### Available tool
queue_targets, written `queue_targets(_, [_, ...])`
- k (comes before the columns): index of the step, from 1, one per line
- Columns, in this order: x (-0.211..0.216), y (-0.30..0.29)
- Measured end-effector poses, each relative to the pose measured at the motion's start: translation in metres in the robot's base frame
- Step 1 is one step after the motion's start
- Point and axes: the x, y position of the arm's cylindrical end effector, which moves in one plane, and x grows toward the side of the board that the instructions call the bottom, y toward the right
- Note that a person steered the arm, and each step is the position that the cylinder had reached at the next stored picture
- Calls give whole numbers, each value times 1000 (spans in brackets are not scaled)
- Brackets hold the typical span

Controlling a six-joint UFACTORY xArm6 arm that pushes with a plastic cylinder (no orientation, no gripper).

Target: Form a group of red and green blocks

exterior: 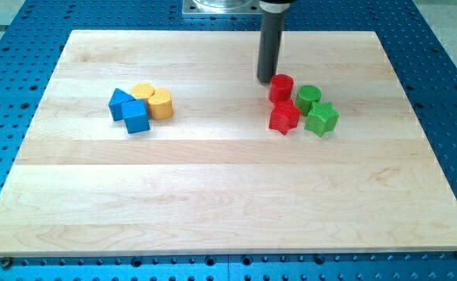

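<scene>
Looking across the camera view, wide bare wood was seen along the wooden board's [228,218] bottom and middle, with room on every side of the clusters. My tip [265,80], a bare rod holding nothing, was planted just beside the red cylinder [281,87], at its upper left. Tight against that were grouped the green cylinder [308,97], the red star-shaped block [283,118] and the green star-shaped block [321,119], none showing a clear long axis. Well apart at the view's left were bunched two yellow blocks [153,100] and two blue blocks [130,111].
</scene>
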Motion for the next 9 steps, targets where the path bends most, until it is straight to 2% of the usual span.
queue_targets(1, [31, 6])
queue_targets(2, [-16, 32])
queue_targets(3, [0, 99])
queue_targets(4, [70, 99])
queue_targets(6, [124, 97])
queue_targets(7, [136, 87])
queue_targets(9, [133, 60])
